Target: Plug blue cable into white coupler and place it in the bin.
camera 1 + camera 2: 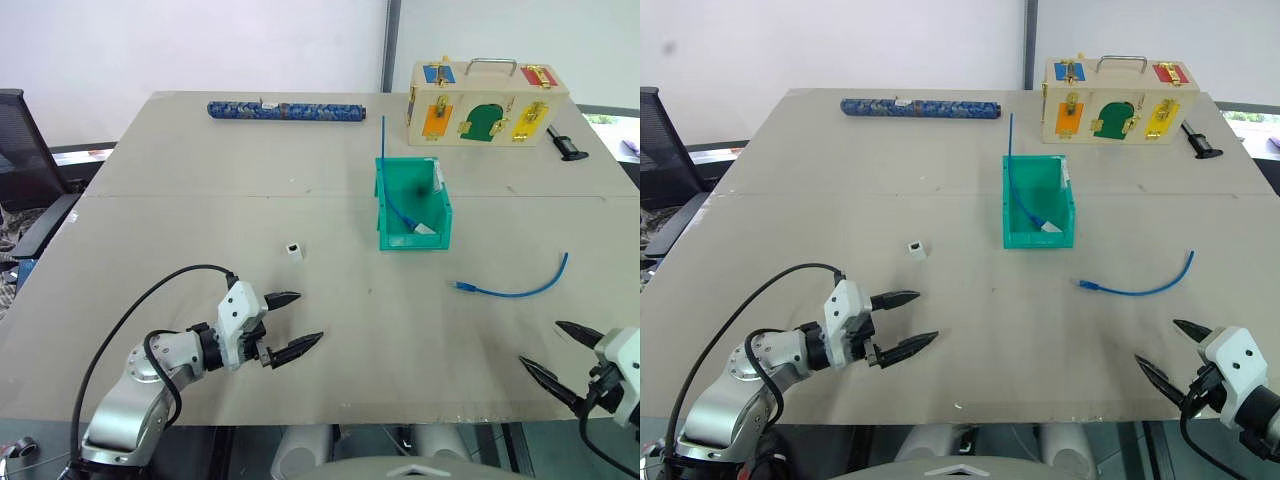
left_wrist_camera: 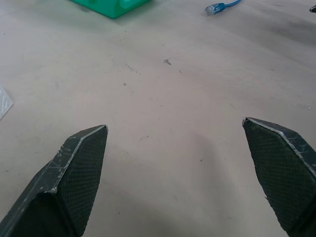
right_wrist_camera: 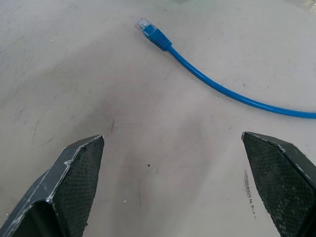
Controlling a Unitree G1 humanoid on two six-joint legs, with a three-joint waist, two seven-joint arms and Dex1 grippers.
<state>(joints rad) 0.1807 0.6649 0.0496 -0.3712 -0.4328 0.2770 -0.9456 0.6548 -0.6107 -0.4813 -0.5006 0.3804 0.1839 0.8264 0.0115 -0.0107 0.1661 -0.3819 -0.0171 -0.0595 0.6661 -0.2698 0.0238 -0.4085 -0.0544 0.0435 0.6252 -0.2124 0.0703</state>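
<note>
Both our grippers, left (image 1: pixel 285 324) and right (image 1: pixel 560 352), gape wide, empty. We should pinch the cable (image 1: pixel 512 289) just behind its plug, then the coupler (image 1: pixel 293 249).

Pale beige counter (image 1: pixel 200 230), seam across the middle, scuffed near front edge. White wall (image 1: pixel 200 40) behind, w/ grey vertical strip (image 1: pixel 387 45) right of centre. Black office chair (image 1: pixel 25 150) at far left, beside counter edge. Bright daylight at right edge, prob. window (image 1: pixel 610 118). Even, soft lighting overall.
</note>
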